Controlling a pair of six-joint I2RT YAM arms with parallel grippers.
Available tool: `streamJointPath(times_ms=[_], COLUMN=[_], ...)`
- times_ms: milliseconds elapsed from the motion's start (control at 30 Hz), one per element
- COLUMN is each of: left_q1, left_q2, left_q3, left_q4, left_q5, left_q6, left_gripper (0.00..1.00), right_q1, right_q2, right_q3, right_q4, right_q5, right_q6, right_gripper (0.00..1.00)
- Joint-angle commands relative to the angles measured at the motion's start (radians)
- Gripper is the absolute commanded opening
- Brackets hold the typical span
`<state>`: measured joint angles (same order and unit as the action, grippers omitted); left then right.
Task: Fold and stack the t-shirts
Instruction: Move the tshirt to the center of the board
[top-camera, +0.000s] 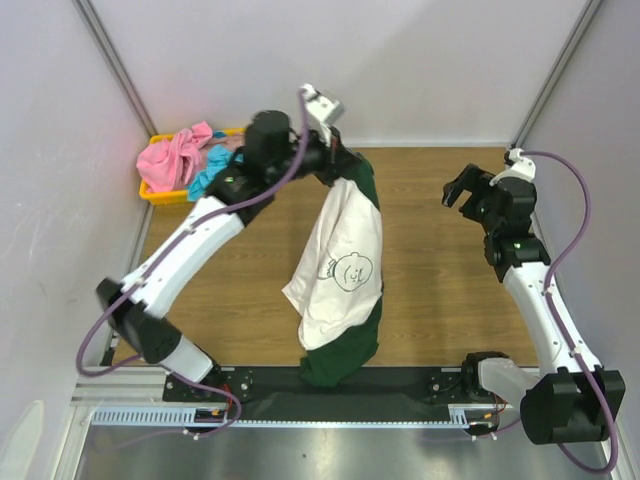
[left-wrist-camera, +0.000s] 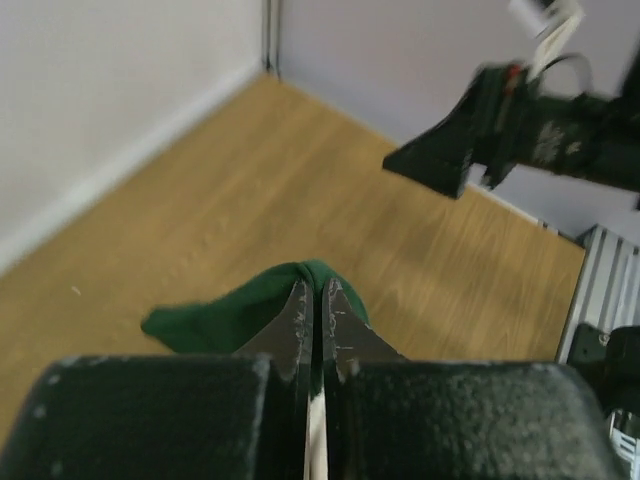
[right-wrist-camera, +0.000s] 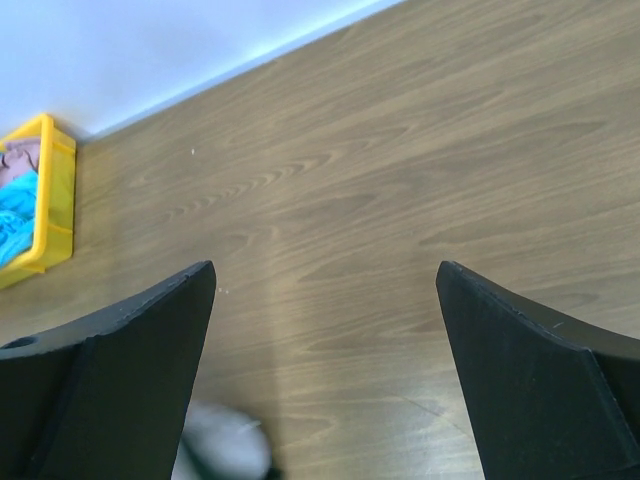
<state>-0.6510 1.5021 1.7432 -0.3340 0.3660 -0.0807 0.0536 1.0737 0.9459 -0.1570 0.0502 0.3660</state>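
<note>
3 tees (top-camera: 176, 158) in yel. tray (top-camera: 152, 193)

I see the table (top-camera: 440, 260) as matt wood with a smooth, fine grain, and the white and green t-shirt (top-camera: 345, 255) as soft, creased cloth. The yellow tray (right-wrist-camera: 55, 200) looks like smooth plastic. My left tool (left-wrist-camera: 312, 305) has scuffed dark fingertips, my right tool (right-wrist-camera: 325, 275) plain matt black ones.

Wooden table (top-camera: 440, 290) with yellow tray (top-camera: 160, 196)
</note>
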Motion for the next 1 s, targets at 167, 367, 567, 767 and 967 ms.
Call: streamJointPath(times_ms=[167, 367, 567, 767, 967], left_q1=[-0.042, -0.042, -0.029, 0.007, 0.010], left_q2=[0.155, 0.244, 0.299, 0.340, 0.325], left_q3=[-0.145, -0.212, -0.220, -0.202, -0.244], left_q4=[0.286, 0.373, 0.354, 0.316, 0.329], left_q5=[-0.183, -0.327, -0.536, -0.512, -0.435], left_q6=[-0.151, -0.208, -0.238, -0.245, -0.154], left_gripper=[0.00, 0.00, 0.00, 0.00, 0.00], right_q1=[0.003, 0.018, 0.133, 0.256, 0.284], right_q2=[-0.104, -0.084, 0.027, 0.185, 0.341], right_q3=[-0.119, -0.255, -0.328, -0.317, -0.302], right_q4=[0.046, 0.144, 0.243, 0.365, 0.519], right_q5=[-0.124, -0.210, -0.164, -0.087, -0.052], right_q6=[0.034, 0.097, 0.103, 0.122, 0.185], right_gripper=[1.00, 1.00, 0.99, 0.97, 0.93])
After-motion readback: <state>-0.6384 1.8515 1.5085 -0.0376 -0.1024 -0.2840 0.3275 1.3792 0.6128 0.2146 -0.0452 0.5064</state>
